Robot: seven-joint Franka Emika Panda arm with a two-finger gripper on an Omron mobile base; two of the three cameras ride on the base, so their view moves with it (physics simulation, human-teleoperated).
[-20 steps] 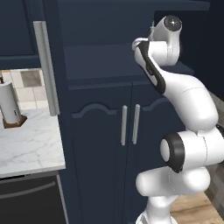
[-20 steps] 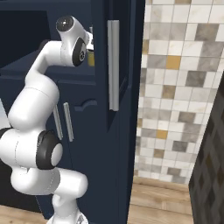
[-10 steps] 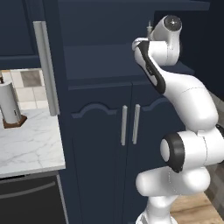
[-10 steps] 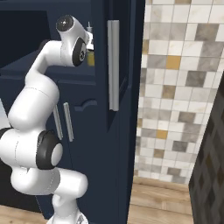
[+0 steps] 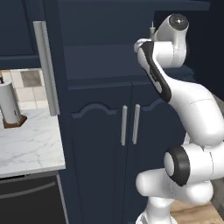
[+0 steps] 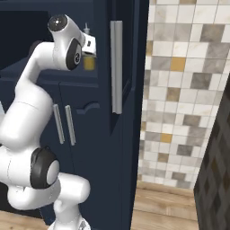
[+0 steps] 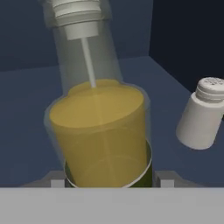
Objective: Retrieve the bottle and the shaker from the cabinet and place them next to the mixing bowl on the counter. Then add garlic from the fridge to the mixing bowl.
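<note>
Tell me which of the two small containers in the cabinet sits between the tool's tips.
The bottle with yellow liquid: it stands between the two tips, while the white shaker stands apart, off to one side.

Bottle [image 7: 103,131] sitting dead ahead in hand view, blocking path at 12 o'clock; shaker [image 7: 202,114] standing apart at 3 o'clock, bare cabinet floor [image 7: 26,144] lying between them and at 9 o'clock; open cabinet door [image 6: 123,67] flanking arm's right side
</note>
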